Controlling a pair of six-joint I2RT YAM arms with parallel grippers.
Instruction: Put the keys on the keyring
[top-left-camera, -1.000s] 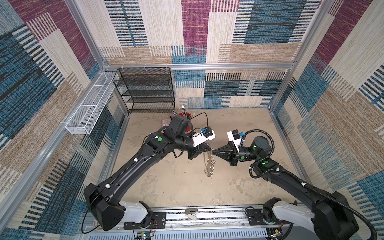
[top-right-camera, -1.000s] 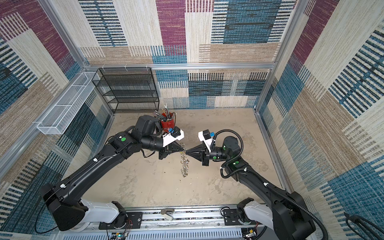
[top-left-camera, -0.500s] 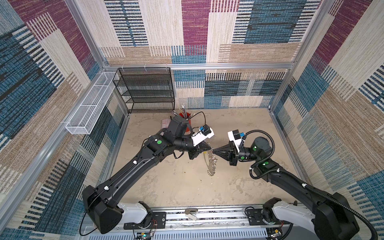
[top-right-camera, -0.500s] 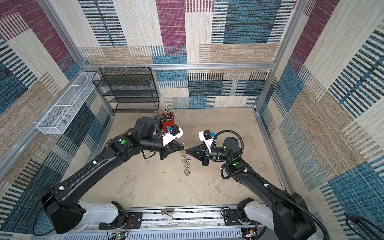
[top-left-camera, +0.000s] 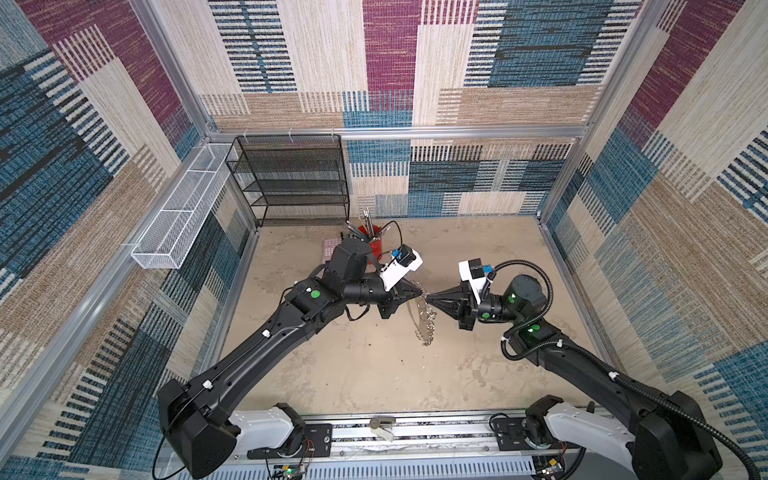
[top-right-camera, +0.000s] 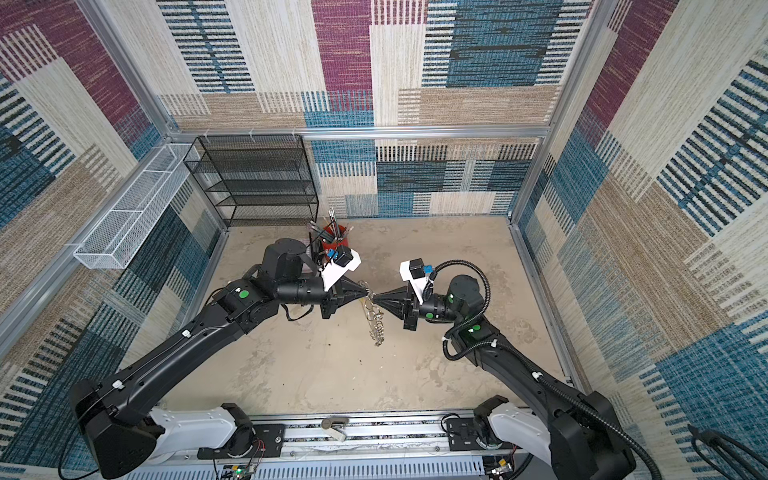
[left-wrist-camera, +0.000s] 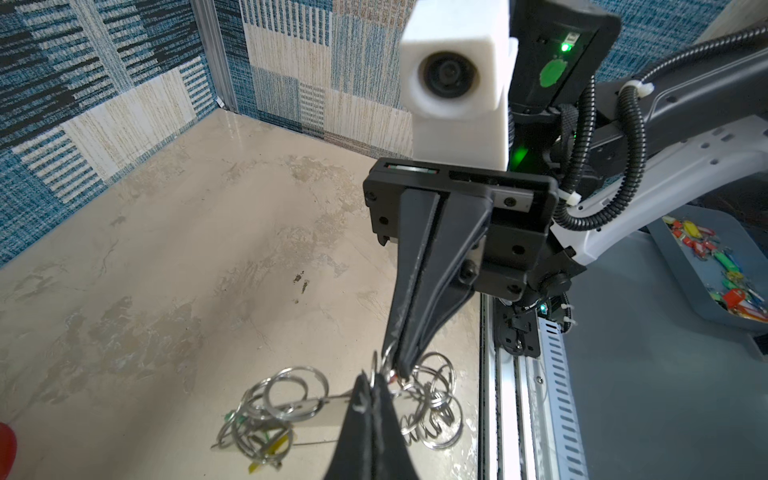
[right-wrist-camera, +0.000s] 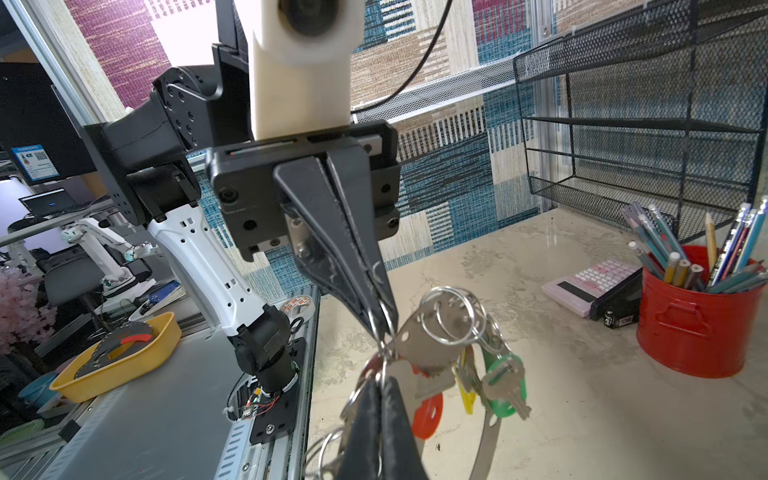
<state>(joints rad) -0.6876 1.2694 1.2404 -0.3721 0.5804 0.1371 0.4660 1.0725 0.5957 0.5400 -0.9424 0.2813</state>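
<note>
Jaws: left gripper (top-left-camera: 421, 294) and right gripper (top-left-camera: 429, 297) stayed pinched tip-to-tip on keyring (top-left-camera: 425, 327) | red-tagged key (right-wrist-camera: 428, 410) dangled beside right jaws | threading likely unfinished

The long black left arm (top-left-camera: 266, 345) stretches from its base toward the middle, and the matching black right arm (top-left-camera: 582, 365) reaches in from the opposite side. The pointed black left gripper (top-left-camera: 419, 294) and the like right gripper (top-left-camera: 430, 298) meet almost tip to tip, wrists near level. Each has its jaws pressed together, pinching thin silver rings of the grey band keyring (top-left-camera: 426, 320) hanging between them.
</note>
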